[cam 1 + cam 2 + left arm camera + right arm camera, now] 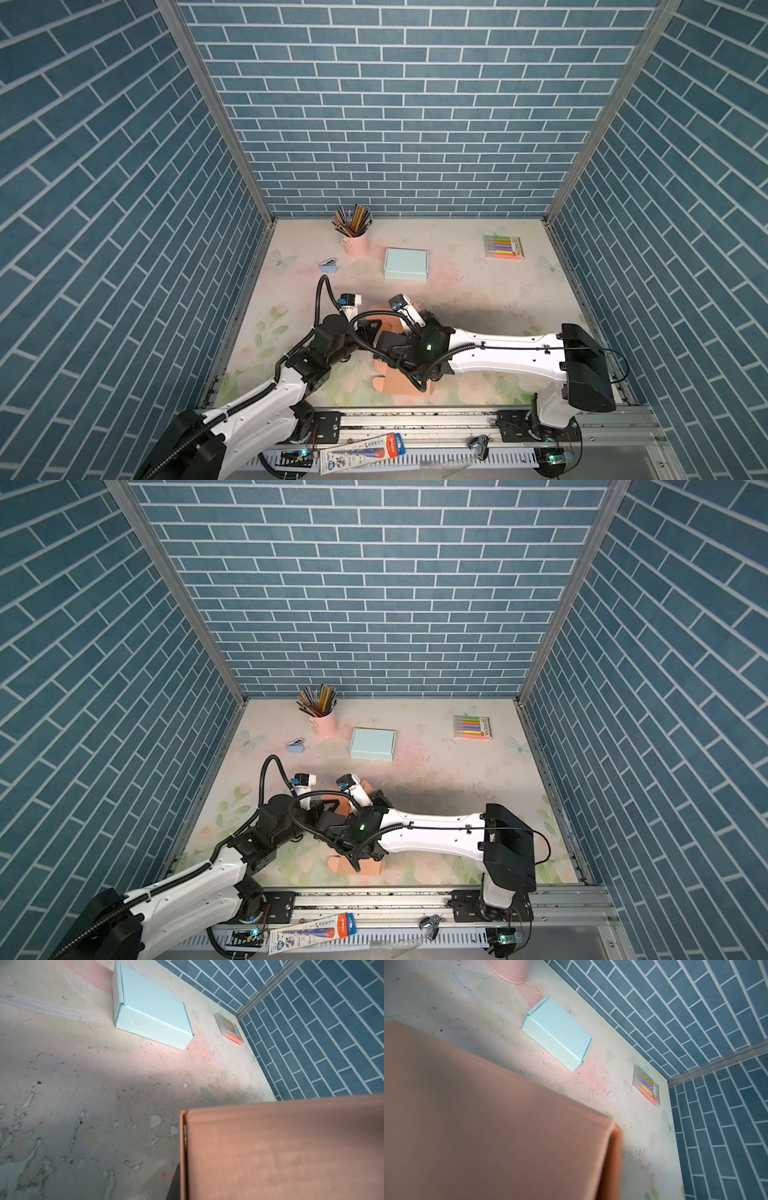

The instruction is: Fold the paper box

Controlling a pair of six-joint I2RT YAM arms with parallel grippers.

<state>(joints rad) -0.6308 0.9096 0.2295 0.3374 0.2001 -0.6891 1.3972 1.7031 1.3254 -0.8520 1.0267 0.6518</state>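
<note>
Brick-patterned walls point(395, 104), blue with white joints, close three sides of a floral worktop point(478, 299) whose print is scuffed and flaked in the wrist views.

Left arm point(257, 399) and right arm point(507, 353) meet over the near-middle of the worktop, their wrists and cables crossing.

The box point(399, 386), peach card and only partly formed, is held up off the worktop under those wrists. In both top views the arms cover most of it, so only a notched near flap and a few raised far panels show. It fills a blurred corner of the left wrist view point(280, 1147) and much of the right wrist view point(488, 1115), cut off by the frame in each.

The left claw point(371, 328) has its fingers together; they are concealed, and whether they pinch card cannot be told. The right claw point(431, 322) has its fingertips hidden too, and it cannot be told whether they are apart or together.

A pale blue box point(406, 264), closed, sits well beyond the arms. A pink cup point(356, 243) of pencils stands near the far wall, cropped to its base in the right wrist view.

A marker pack point(503, 247) lies far right, its label too small to read. A pencil pack point(365, 451) lies on the front rail, with a red label and a round mark that seems to read "HB".

A small blue stapler point(330, 266) lies near the cup. A metal clip point(480, 442) rests on the rail.
</note>
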